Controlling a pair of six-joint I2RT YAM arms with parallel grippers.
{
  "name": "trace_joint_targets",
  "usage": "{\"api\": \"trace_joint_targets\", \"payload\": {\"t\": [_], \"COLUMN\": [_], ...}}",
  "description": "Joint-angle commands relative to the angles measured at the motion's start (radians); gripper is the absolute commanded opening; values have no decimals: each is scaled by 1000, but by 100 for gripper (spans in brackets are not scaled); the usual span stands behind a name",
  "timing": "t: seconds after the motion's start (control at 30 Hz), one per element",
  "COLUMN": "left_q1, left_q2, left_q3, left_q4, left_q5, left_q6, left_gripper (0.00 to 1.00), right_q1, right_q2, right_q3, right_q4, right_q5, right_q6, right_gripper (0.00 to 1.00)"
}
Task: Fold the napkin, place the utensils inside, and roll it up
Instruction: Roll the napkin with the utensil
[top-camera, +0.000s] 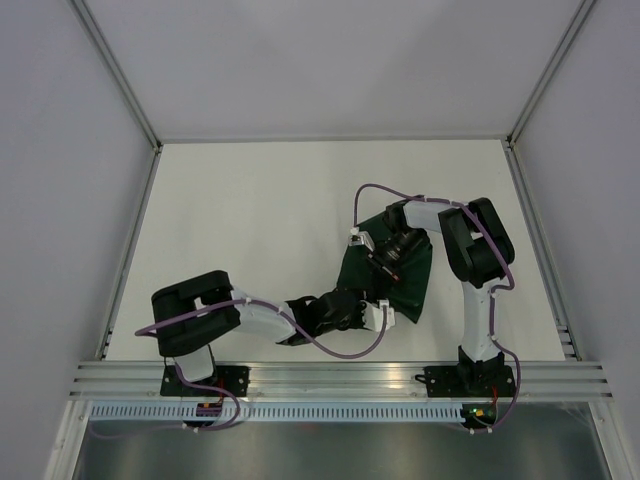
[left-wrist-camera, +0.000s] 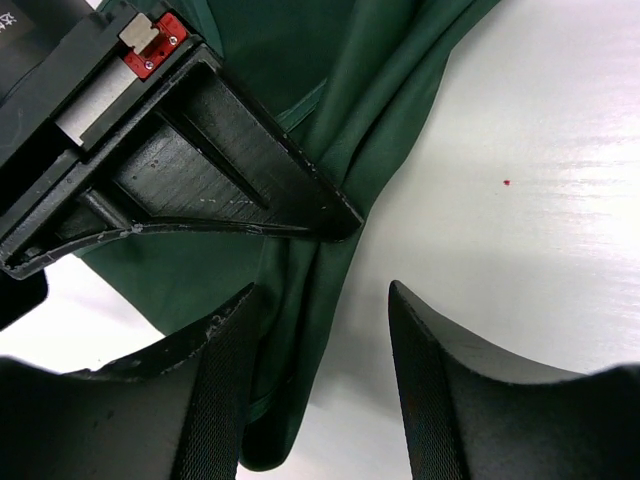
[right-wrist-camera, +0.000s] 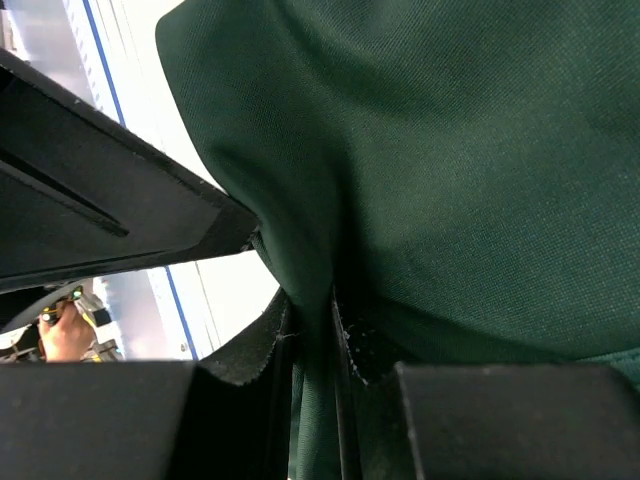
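Note:
The dark green napkin (top-camera: 412, 282) lies bunched on the white table, right of centre. My right gripper (top-camera: 386, 262) is over it and is shut on a raised fold of the cloth, which shows pinched between its fingers in the right wrist view (right-wrist-camera: 318, 305). My left gripper (top-camera: 384, 315) is at the napkin's near edge. In the left wrist view it is open (left-wrist-camera: 322, 290), and a rolled edge of the napkin (left-wrist-camera: 370, 110) runs down between its jaws, against the left finger (left-wrist-camera: 215, 400). One right-gripper finger (left-wrist-camera: 220, 150) presses into that fold. The fork is hidden.
The white table (top-camera: 250, 220) is walled by grey panels on three sides. An aluminium rail (top-camera: 340, 375) runs along the near edge by the arm bases. A small red speck (left-wrist-camera: 506, 183) marks the table right of the napkin.

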Motion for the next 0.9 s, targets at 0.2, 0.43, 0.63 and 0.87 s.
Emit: {"api": "trace_joint_targets", "payload": {"t": [0.2,0.43,0.63,0.87], "left_q1": [-30,-22,2,21], "left_q2": [56,100,117,120], "left_q3": [47,61,82,119], "left_q4": [100,110,89,-30], "left_q5": [-79,-85,-74,-9], "left_q6": [170,203,203,174], "left_gripper": [60,61,61,59], "right_q1": [-9,-10,-10,-10], "right_q2": [77,83,86,97], "right_q3": [-8,-6,-1,12], "right_q4": [121,120,114,109], "right_q5": [185,188,188,185], "right_q6": [-95,-97,-100,-97], "right_gripper": [6,5,4,4]}}
